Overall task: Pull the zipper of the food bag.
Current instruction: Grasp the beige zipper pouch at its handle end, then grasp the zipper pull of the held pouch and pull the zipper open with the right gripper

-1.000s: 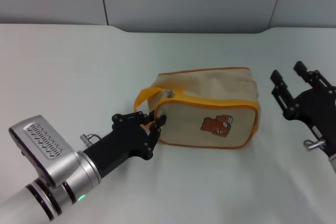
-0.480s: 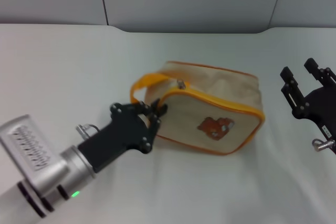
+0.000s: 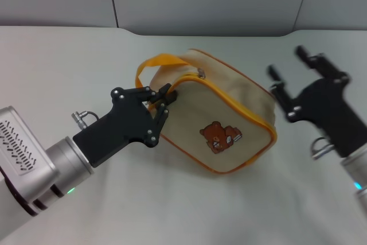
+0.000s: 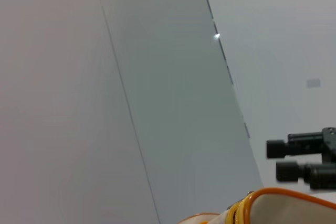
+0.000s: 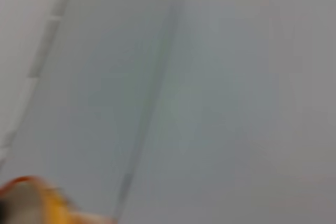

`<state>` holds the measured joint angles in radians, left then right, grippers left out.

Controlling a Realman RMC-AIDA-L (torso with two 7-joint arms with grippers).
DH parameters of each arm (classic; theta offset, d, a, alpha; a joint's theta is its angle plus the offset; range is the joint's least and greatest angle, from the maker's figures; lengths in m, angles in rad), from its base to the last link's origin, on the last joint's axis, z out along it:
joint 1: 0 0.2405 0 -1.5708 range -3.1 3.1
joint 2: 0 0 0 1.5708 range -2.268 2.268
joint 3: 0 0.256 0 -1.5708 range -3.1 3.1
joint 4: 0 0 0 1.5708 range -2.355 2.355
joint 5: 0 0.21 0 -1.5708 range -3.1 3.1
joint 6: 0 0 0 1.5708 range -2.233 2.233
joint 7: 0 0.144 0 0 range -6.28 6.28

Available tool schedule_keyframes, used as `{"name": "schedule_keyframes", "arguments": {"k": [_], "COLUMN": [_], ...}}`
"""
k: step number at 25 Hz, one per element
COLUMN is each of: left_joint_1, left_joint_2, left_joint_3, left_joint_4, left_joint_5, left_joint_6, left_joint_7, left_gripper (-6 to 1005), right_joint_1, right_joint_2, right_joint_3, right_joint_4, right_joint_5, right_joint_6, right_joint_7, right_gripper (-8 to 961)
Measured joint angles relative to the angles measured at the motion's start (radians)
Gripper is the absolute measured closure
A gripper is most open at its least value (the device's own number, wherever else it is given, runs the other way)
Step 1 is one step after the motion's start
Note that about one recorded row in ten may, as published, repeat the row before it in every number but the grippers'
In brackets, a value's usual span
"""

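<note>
While the food bag tilts up off the pale tabletop at one end, the left gripper pinches its handle-side end with jaws pressed onto the fabric, apparently to anchor the bag against a pull. The zipper sits on top of the bag, just beyond that grip. The right gripper hovers off the bag's opposite end, jaws spread, probably positioned to reach for the zipper.
</note>
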<state>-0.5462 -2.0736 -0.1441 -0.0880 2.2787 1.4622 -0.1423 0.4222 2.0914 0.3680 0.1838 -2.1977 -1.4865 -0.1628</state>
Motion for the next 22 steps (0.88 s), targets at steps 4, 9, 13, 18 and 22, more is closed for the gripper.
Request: {"name": "schedule_keyframes", "arguments": {"k": [4,9,13,18,22], "left_joint_1": [-0.014,-0.024,-0.03,-0.04,-0.042], "left_joint_2": [-0.001,-0.002,-0.002,-0.002,-0.003], "left_joint_3": [0.002,0.003,0.003,0.001,-0.001], "left_joint_4": [0.004,0.006,0.007,0.007,0.007], "left_joint_5": [0.0,0.0,-0.001,-0.001,-0.001], "left_joint_6": [0.002,0.002,0.003,0.002,0.0], "left_joint_7": [0.007,0.011,0.012,0.013,0.013], "left_gripper": [931,934,935,936,936], "right_joint_1": [0.018,0.027,0.028,0.033,0.007], "right_joint_2": [0.001,0.001,0.001,0.001,-0.002], "right_joint_3": [-0.025,-0.053,-0.059,-0.076,-0.066], "right_joint_4": [0.073,0.133,0.151,0.155,0.169], "right_joint_5": [0.0,-0.005,-0.011,-0.014,-0.015], "right_joint_6": [0.055,0.088,0.099,0.102,0.109], "right_joint_7": [-0.23,-0.427,-0.482,-0.484,-0.485], "right_gripper": [395,396,396,396,395]}}
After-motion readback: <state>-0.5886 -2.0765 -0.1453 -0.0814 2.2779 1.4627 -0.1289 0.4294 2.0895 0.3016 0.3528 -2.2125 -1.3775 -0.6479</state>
